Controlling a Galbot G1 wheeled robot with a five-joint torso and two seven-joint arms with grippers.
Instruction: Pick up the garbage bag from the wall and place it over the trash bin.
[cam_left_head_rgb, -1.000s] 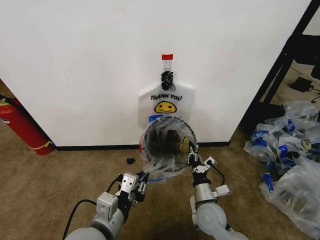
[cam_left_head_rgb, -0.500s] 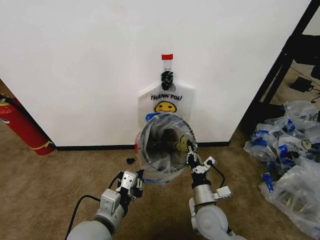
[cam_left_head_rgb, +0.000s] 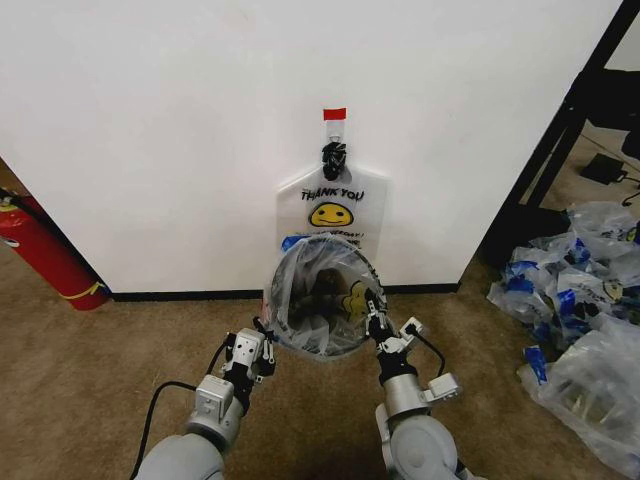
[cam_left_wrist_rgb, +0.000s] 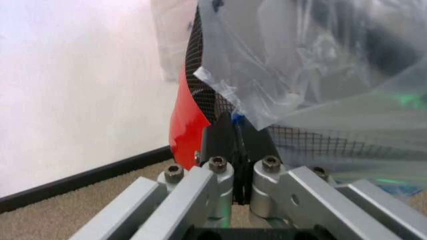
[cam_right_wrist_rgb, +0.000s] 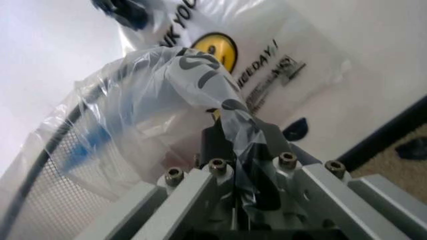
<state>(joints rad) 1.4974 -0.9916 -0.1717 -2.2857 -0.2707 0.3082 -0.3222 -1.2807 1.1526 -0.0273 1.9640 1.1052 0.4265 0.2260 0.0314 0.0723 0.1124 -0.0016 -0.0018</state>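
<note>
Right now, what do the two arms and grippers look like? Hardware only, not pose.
Both arms are silver-grey with rounded housings. The left gripper and right gripper have silver aluminium linkage bars joined by hex-socket bolts, ending in black fingers. A black cable loops along the left arm, and a thinner one runs beside the right wrist.

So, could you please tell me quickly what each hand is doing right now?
Left hand: shut on the thin see-through printed plastic garbage bag.
Right hand: shut on the same bag.
</note>
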